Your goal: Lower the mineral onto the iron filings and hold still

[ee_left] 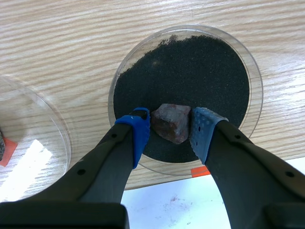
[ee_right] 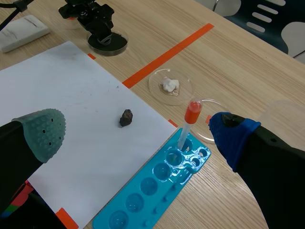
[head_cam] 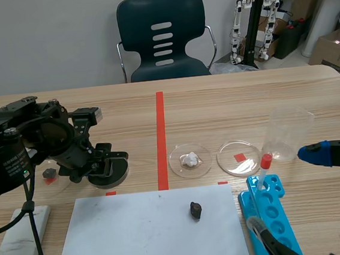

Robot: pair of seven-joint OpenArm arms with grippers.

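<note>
Left pincer (head_cam: 108, 165) pinches the mineral. Right pincer (head_cam: 284, 187) is spread wide and holds nothing.

Scene view.
- The dish of iron filings (head_cam: 115, 174) sits on the surface (head_cam: 227, 98), just left of the orange tape line (head_cam: 160, 134) and near the far left corner of the white paper sheet (head_cam: 138, 239).
- Bare wood runs from the dish to the far edge.
- A white block (head_cam: 18, 235) lies at the near left, well apart from the dish.
- The left arm comes in low from the left with its wrist bent down and the pincer tip over the dish. The mineral is hidden from this view.
- The right arm lies low at the right edge, its pincer above the blue well tray (head_cam: 275, 214) and near the red-capped dropper (head_cam: 264, 168).

Left wrist view.
- The blue pads (ee_left: 138, 129) press the reddish-brown mineral (ee_left: 170, 123) from both sides, and the fingers are only as far apart as its width.
- The mineral is over the near part of the black bed, inside the clear rim. I cannot tell whether its underside touches the grains.
- The rim's near side lies close to the paper's edge.
- A second clear dish (ee_left: 28, 143) lies just beside the filings dish, on the left finger's side, and the rims are apart.

Right wrist view.
- The fingers stand far apart, with the paper and the tray below the gap.
- A small dark stone (ee_right: 126, 117) lies alone on the paper.
- A dish with a white lump (ee_right: 170, 86) sits beyond the sheet, right of the tape line.
- The left arm shows far off, over the filings dish.
</note>
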